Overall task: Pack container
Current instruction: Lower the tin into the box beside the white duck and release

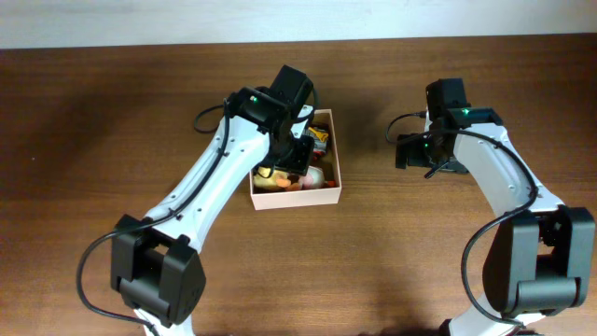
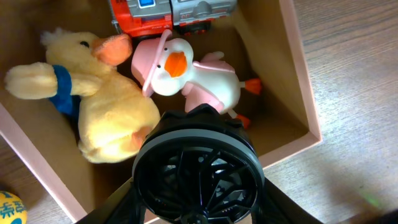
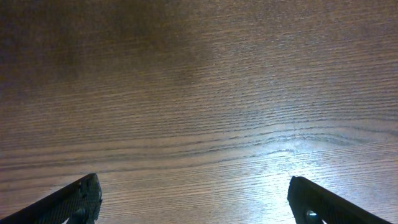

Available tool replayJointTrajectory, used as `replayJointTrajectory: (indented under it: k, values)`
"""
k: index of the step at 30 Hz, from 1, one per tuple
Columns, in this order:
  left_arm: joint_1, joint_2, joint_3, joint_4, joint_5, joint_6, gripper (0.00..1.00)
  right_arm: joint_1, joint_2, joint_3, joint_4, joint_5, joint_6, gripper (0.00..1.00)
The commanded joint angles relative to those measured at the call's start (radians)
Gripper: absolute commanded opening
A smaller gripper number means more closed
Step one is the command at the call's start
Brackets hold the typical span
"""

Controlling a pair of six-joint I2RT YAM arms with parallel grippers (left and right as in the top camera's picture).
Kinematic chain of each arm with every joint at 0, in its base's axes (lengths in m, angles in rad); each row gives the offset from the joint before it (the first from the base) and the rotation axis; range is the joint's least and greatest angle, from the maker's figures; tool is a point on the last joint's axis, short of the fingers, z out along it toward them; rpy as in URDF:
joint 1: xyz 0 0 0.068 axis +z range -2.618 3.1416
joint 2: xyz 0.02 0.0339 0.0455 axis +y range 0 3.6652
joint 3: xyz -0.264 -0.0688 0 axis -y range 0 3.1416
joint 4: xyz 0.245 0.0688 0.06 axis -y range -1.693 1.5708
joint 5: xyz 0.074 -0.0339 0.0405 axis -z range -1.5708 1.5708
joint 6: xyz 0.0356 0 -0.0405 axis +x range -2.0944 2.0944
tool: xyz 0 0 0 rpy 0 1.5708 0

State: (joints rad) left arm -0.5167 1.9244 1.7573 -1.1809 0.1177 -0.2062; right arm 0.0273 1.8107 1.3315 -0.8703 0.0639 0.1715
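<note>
The container (image 1: 297, 198) is a square shallow box with white walls, and its tan inside (image 2: 298, 68) shows in the left wrist view. In it lie a yellow plush duck with a blue scarf (image 2: 106, 106), a white duck with a pink hat (image 2: 199, 78) and a red and grey toy vehicle (image 2: 168, 12). My left gripper (image 1: 297, 154) (image 2: 198, 211) hangs over the box's front part, shut on a black round spoked wheel-like object (image 2: 198, 168). My right gripper (image 1: 434, 161) (image 3: 196, 202) is open and empty above bare table, to the right of the box.
A yellow ball with print (image 2: 9, 208) lies just outside the box's wall. The brown wooden table (image 1: 112, 112) surrounds the box on all sides. A pale strip runs along the table's far edge.
</note>
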Motion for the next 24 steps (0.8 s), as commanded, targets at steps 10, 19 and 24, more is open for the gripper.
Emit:
replayJointTrajectory:
  k: [10, 19, 24]
  values:
    - [0.000, 0.129, -0.005, 0.045, -0.014, -0.013, 0.25, -0.003, -0.020, 0.008, 0.000, 0.016, 0.002, 0.99]
    - [0.000, 0.129, -0.005, 0.047, -0.055, -0.013, 0.45, -0.003, -0.020, 0.009, 0.000, 0.016, 0.002, 0.99]
    - [-0.001, 0.129, -0.005, 0.039, -0.054, -0.013, 0.58, -0.003, -0.021, 0.008, 0.000, 0.016, 0.002, 0.99]
